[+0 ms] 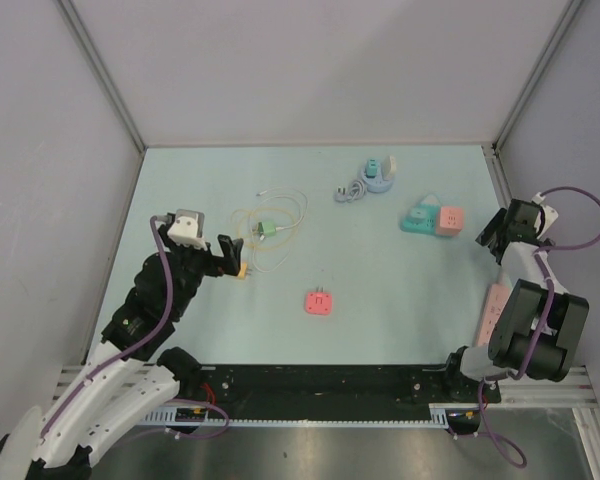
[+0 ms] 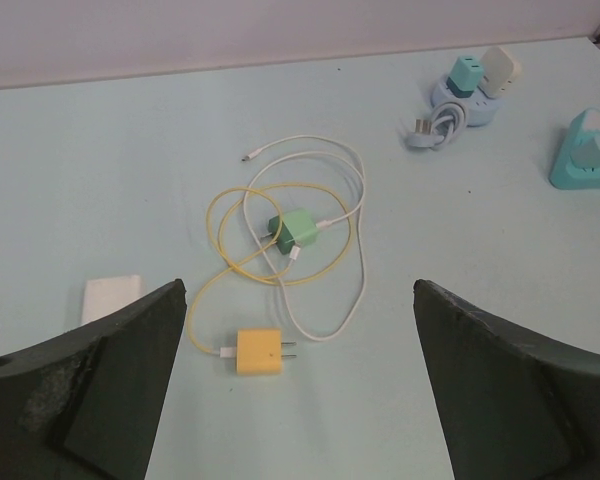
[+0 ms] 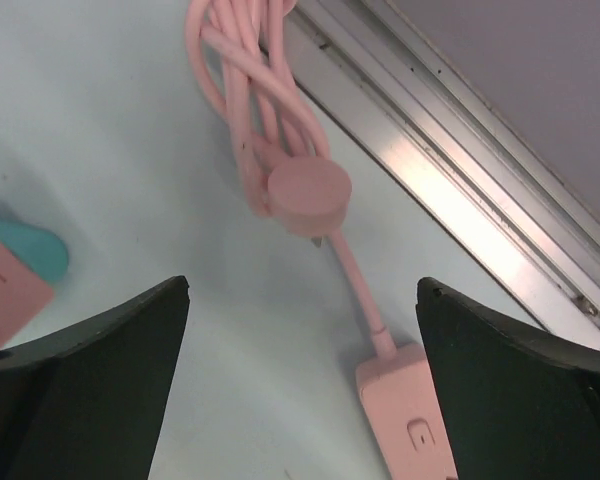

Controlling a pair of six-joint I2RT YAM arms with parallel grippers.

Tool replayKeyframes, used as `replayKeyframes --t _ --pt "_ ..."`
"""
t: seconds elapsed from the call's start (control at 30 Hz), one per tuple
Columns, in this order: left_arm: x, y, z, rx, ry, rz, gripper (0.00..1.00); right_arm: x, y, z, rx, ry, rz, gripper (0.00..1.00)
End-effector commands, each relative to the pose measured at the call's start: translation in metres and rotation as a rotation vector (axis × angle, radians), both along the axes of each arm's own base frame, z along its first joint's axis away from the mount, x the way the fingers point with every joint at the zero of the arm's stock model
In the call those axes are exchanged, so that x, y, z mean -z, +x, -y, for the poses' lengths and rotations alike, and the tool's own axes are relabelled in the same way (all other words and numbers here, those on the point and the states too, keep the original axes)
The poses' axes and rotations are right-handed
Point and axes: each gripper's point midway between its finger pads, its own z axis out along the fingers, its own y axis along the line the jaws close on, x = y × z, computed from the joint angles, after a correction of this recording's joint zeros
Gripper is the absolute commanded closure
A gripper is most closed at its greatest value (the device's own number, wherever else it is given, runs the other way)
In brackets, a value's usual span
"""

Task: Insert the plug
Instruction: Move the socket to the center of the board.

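The boxy yellow plug lies flat on the smooth pale worktop with bare room to its right, just ahead of the left jaws, which stand wide apart. The right jaws, also apart, hang over a round pink plug by the metal edge rail

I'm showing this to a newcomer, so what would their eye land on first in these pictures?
First, the tangle of yellow and white cables left of the middle of the table, with a green charger inside it and a yellow plug at its near edge, just ahead of the open left hand. Then the lone pink socket near the centre, and the coiled pink cord by the right rail.
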Motion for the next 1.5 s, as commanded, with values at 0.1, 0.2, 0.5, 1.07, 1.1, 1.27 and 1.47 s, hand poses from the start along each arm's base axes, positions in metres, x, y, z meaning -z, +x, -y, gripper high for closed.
replayKeyframes --t 0.1,0.2,0.5,1.07,1.1,1.27,1.47 --pt "-0.003 0.005 -0.001 -0.001 0.004 0.015 0.0 0.012 0.03 0.04 -0.062 -0.049 0.013 0.0" --pt "-0.002 0.006 0.001 0.006 0.007 0.007 0.0 0.028 0.037 0.042 -0.119 -0.043 -0.038 0.01" --pt "-0.001 0.008 -0.002 -0.005 0.012 0.004 0.0 0.042 0.055 0.038 -0.22 0.002 -0.072 0.18" --pt "-0.003 0.007 -0.003 0.002 -0.002 0.014 0.0 -0.021 0.066 0.028 -0.187 -0.151 0.019 1.0" --pt "-0.003 0.007 -0.003 0.002 -0.001 0.015 0.0 -0.029 0.07 0.022 -0.182 -0.159 0.042 1.0" --pt "-0.006 0.006 -0.004 0.003 -0.01 0.022 0.0 -0.073 0.074 -0.001 -0.195 -0.207 0.157 1.0" --pt "-0.006 0.007 -0.007 -0.006 -0.017 0.022 0.0 -0.104 0.074 -0.068 -0.352 -0.223 0.279 1.0"
